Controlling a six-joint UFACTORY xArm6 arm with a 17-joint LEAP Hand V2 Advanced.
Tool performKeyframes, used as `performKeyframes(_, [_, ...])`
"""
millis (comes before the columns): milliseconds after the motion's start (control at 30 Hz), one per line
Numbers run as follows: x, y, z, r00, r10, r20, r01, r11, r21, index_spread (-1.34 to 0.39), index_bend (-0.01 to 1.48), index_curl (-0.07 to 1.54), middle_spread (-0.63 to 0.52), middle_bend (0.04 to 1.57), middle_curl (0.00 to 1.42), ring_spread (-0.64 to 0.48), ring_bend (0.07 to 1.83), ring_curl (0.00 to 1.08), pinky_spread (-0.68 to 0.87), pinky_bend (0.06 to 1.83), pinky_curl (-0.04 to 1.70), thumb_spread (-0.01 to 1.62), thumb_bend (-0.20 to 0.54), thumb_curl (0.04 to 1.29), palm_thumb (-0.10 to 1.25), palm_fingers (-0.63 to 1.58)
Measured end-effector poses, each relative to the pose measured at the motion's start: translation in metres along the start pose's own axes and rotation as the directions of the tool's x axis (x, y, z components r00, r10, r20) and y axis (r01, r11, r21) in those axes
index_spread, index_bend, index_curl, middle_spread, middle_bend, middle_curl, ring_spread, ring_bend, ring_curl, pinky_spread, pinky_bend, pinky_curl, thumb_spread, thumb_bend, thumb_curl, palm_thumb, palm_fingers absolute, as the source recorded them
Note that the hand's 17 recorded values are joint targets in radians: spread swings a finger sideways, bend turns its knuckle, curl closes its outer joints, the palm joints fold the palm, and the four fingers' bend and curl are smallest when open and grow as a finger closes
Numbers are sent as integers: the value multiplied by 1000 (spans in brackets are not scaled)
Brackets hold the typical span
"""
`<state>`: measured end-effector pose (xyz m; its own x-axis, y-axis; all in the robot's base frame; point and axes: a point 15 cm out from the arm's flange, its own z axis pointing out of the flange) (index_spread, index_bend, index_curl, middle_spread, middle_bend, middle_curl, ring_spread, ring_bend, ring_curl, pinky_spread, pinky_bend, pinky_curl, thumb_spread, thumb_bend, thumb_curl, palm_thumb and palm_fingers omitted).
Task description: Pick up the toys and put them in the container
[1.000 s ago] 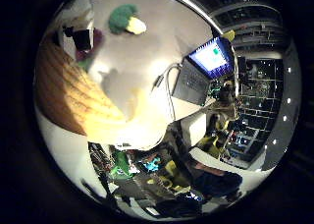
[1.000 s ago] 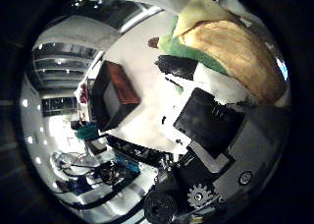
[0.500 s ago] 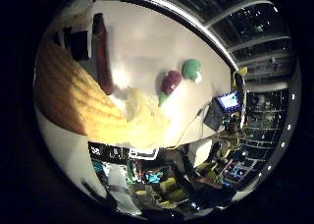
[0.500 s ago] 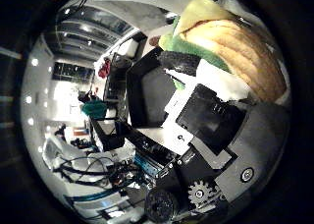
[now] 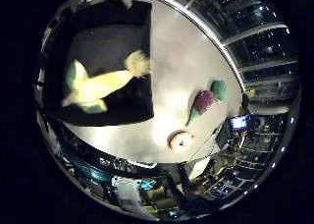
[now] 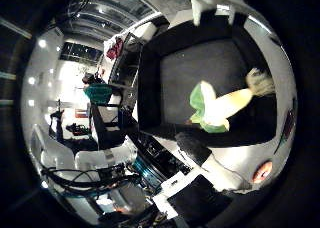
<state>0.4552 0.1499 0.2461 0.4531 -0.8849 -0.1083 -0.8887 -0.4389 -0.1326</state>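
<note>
A yellow plush toy with green leaves and a tan tuft (image 5: 98,84) lies on the floor of the black container (image 5: 132,18). The right thumb side palm view also shows the toy (image 6: 226,105) inside the container (image 6: 150,78). My hand (image 6: 200,193) is above the container, away from the toy. On the white table (image 5: 182,57) beside the container lie a purple and green toy (image 5: 202,102), a green toy (image 5: 219,88) and a round pink and white toy (image 5: 180,140).
A laptop (image 5: 238,123) stands at the table's far end beyond the toys. Shelves and equipment (image 6: 95,138) fill the room around the table. The round pink toy (image 6: 263,171) lies just outside the container wall.
The yellow plush toy was close against my palm and is now let go, lying in the black container. The hand has moved over the container.
</note>
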Motion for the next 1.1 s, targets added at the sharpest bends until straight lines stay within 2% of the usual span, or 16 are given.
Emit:
performKeyframes(133, [7,2,1,1000,-8,0,8,1000,-6,-481,197,311,-36,356,278,95,490,197,396,558,388,1004,-31,332,630,-15])
performKeyframes(267, [25,6,-9,1000,0,-14,0,1000,6,-483,170,303,-28,319,283,104,443,195,407,526,361,996,-29,324,614,15])
performKeyframes(467, [81,37,-41,996,45,-83,-45,999,-3,-460,170,298,-26,280,294,109,400,201,398,475,328,995,-26,317,612,70])
performKeyframes(733, [200,114,-86,958,195,-209,-202,979,-10,-439,162,290,-25,282,311,105,353,207,403,429,304,1002,-26,310,604,145])
performKeyframes(1100, [310,231,-78,904,375,-205,-395,916,-65,-422,157,272,-26,283,321,97,336,223,407,391,289,1003,-25,308,603,204])
